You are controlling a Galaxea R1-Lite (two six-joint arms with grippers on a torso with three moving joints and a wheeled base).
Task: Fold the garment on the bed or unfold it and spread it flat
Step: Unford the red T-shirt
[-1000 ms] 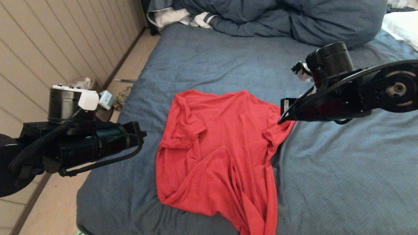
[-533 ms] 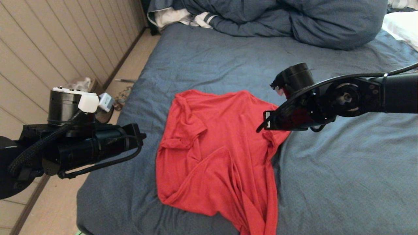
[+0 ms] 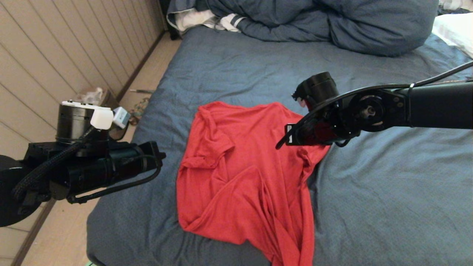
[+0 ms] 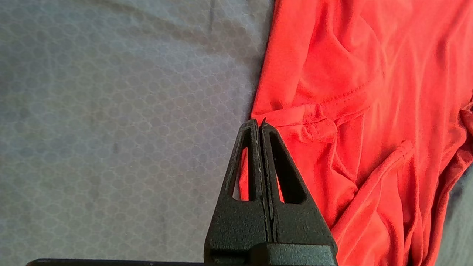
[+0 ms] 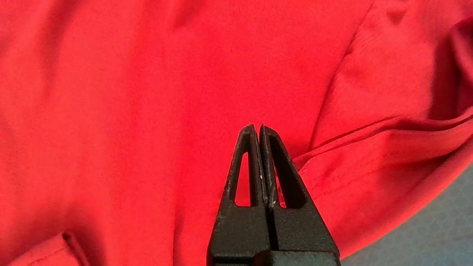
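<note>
The right gripper, fingers pressed together and empty, hangs over the red T-shirt mid-bed, while the left gripper, likewise closed, sits near the bed's left edge.

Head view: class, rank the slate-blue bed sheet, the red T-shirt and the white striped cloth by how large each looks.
1. Slate-blue bed sheet, largest.
2. Red T-shirt.
3. White striped cloth, smallest, though it lies far off and is partly buried under the dark-blue duvet, so its true size is unsure.

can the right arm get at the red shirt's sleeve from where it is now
Probably yes. The right gripper, fingers shut, hangs over the shirt beside its folded sleeve, nothing between; it must open first.
</note>
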